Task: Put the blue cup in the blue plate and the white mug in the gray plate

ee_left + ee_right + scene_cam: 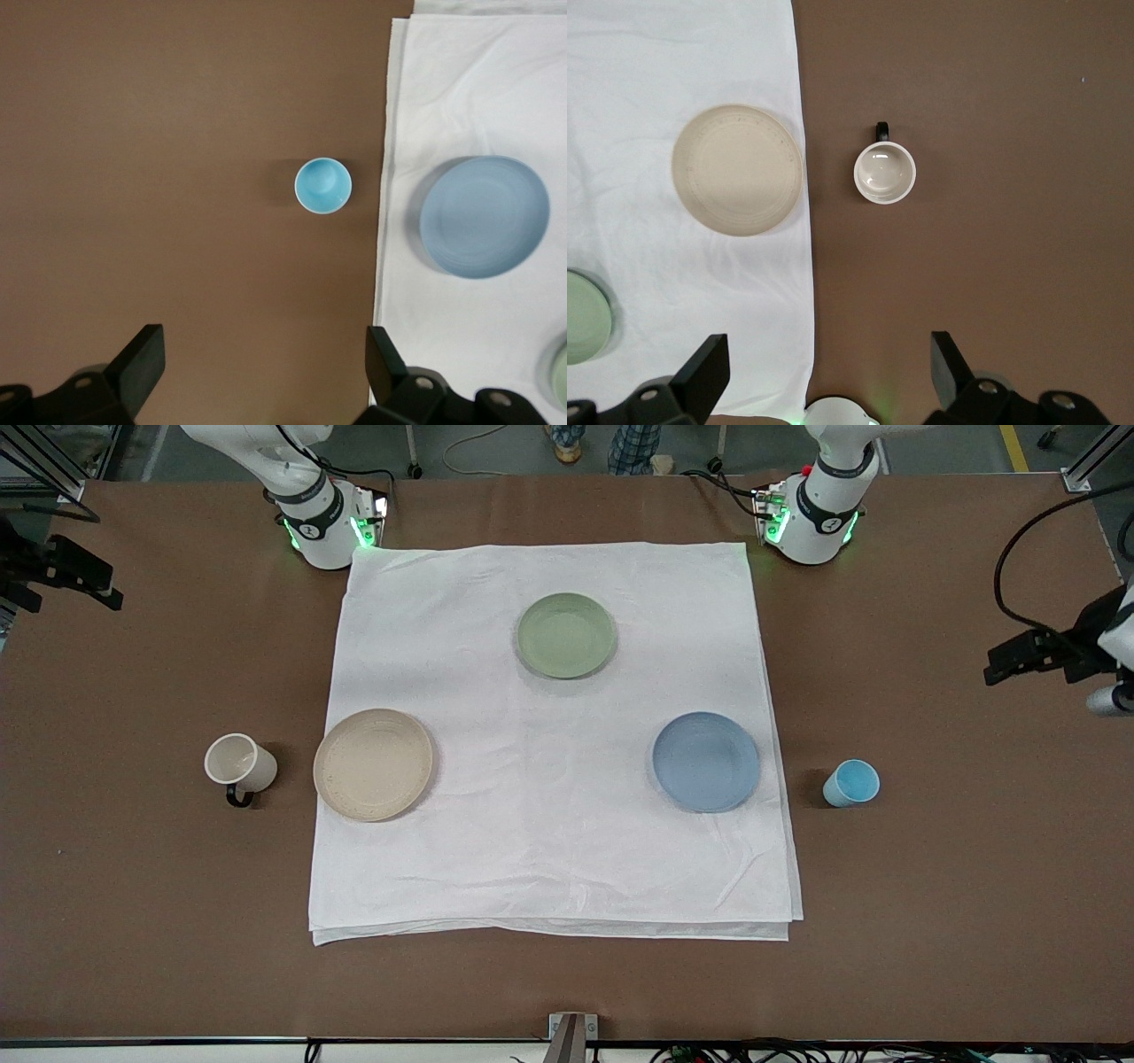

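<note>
On bare brown tabletop beside the round matte blue plate [706,762], the small light-blue handleless cup [851,783] stands upright, likely light and slippery, best gripped across its rim by the wide-open left gripper [266,372] above.

Two arms, glossy white shells, each with a dark grey ring band at the lower joint and green indicator lights glowing at the base. Black cables trail from both bases. Left hand [261,376]: matte black, two angular fingers with round screw holes in their mounts. Right hand [828,376]: identical black build.
</note>
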Controlling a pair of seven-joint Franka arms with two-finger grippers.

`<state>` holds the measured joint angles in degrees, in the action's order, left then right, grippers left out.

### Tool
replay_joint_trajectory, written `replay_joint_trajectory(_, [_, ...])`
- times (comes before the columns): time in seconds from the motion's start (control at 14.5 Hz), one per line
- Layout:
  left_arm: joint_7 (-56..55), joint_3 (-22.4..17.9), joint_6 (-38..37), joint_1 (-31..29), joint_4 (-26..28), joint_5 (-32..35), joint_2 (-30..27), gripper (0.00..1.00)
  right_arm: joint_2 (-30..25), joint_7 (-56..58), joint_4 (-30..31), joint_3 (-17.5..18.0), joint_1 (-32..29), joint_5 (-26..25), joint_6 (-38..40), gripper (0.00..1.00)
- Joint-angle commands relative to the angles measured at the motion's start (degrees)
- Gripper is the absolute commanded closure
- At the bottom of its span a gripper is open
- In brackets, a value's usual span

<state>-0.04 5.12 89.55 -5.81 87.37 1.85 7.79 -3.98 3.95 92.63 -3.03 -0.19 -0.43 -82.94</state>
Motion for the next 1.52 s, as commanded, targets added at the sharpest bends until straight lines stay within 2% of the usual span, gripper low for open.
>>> replay_joint_trajectory(0.0, [-0.3, 0.2, 8.5, 0.0, 7.2, 0.5, 1.4, 0.0, 14.8, 0.7, -5.1, -1.2, -1.7, -0.6, -5.6, 0.0])
replay_joint_trajectory(0.14, [-0.3, 0.2, 18.8, 0.0, 15.7, 0.5, 1.3, 0.0, 17.0, 0.2, -4.5, -1.4, -2.0, -0.6, -10.9, 0.0])
replay_joint_trajectory(0.21, [-0.4, 0.2, 23.8, 0.0, 19.3, 0.4, 1.3, 0.0, 19.8, -0.2, -3.1, -1.4, -2.3, -0.4, -13.7, 0.0])
replay_joint_trajectory(0.34, [-1.7, 0.2, 30.3, 0.1, 23.3, 0.5, 2.9, 0.0, 22.4, -1.2, 2.8, -1.4, -2.7, 0.4, -24.5, 0.0])
replay_joint_trajectory(0.48, [-1.7, 0.2, 33.0, 0.0, 23.9, 0.6, 5.9, 0.01, 23.9, -3.2, 10.8, -1.4, -2.9, 1.2, -36.5, 0.0])
replay_joint_trajectory(0.55, [-1.7, 0.2, 34.7, 0.0, 24.2, 0.6, 7.5, 0.08, 24.5, -3.2, 13.9, -1.4, -2.9, 2.3, -41.4, 0.0])
replay_joint_trajectory(0.69, [-1.8, 0.2, 36.7, 0.1, 24.3, 0.6, 10.6, 0.2, 25.9, -3.2, 17.7, -1.4, -2.9, 3.0, -47.0, 0.0])
replay_joint_trajectory(0.76, [-1.8, 0.2, 38.3, 0.3, 24.4, 0.6, 12.3, 0.24, 26.6, -3.1, 18.3, -1.4, -2.9, 3.0, -47.3, 0.02])
replay_joint_trajectory(0.9, [-1.7, 0.2, 40.0, 0.0, 24.4, 0.6, 14.3, 0.32, 27.7, -3.1, 18.8, -1.4, -3.1, 3.0, -48.1, 0.1])
replay_joint_trajectory(1.03, [-1.7, 0.2, 41.3, 0.0, 24.5, 0.7, 16.3, 0.39, 28.2, -3.0, 19.6, -1.4, -3.4, 3.0, -49.2, 0.24])
replay_joint_trajectory(1.17, [-1.7, 0.2, 41.4, 0.0, 24.6, 0.7, 17.8, 0.42, 28.6, -3.0, 21.3, -1.4, -3.5, 3.0, -51.5, 0.37])
replay_joint_trajectory(1.24, [-1.7, 0.2, 41.4, 0.0, 24.9, 0.7, 18.0, 0.47, 28.8, -3.0, 21.5, -1.4, -3.5, 3.0, -52.0, 0.38])
replay_joint_trajectory(1.45, [-1.5, 0.2, 41.3, 0.1, 25.5, 0.8, 18.0, 0.87, 29.0, -3.0, 21.4, -1.4, -3.6, 3.0, -52.2, 0.38])
